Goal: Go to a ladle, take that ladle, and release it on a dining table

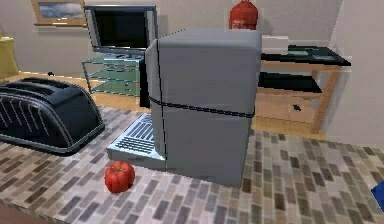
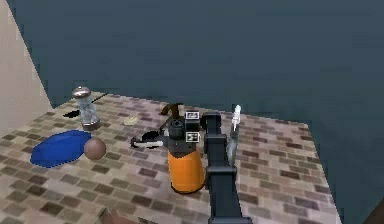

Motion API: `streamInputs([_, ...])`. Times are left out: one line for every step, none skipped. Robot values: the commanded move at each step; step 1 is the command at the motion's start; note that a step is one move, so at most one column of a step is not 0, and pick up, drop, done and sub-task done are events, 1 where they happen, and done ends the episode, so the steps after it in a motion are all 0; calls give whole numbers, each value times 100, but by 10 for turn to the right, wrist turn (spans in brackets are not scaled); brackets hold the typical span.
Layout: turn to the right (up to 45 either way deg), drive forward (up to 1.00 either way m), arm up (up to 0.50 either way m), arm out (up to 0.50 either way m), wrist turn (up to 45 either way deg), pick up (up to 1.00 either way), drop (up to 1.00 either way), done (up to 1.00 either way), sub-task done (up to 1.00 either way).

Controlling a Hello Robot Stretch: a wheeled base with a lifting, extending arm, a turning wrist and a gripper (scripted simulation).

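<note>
In the arm side view my arm [image 2: 224,185] rises from the bottom edge over a tiled countertop [image 2: 290,160]. At its far end are two white marker squares [image 2: 190,120], with the gripper [image 2: 150,139] reaching left just above the counter. An orange bottle [image 2: 185,168] with a dark top stands right at the gripper's body. I cannot tell whether the gripper holds anything. A thin pale upright piece [image 2: 236,122] sits beside the arm, and a small brown tip [image 2: 168,107] pokes up behind the gripper. I cannot make out a ladle's shape.
A blue plate [image 2: 60,149], a brownish ball [image 2: 94,148] and a glass shaker [image 2: 85,104] lie on the counter. Ahead are a black toaster [image 1: 40,115], a red tomato [image 1: 119,176], a grey coffee machine, a TV [image 1: 120,28] and a shelf [image 1: 300,70].
</note>
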Motion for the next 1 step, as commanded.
streamInputs([0, 0, 0, 0, 0, 100, 0, 0, 0])
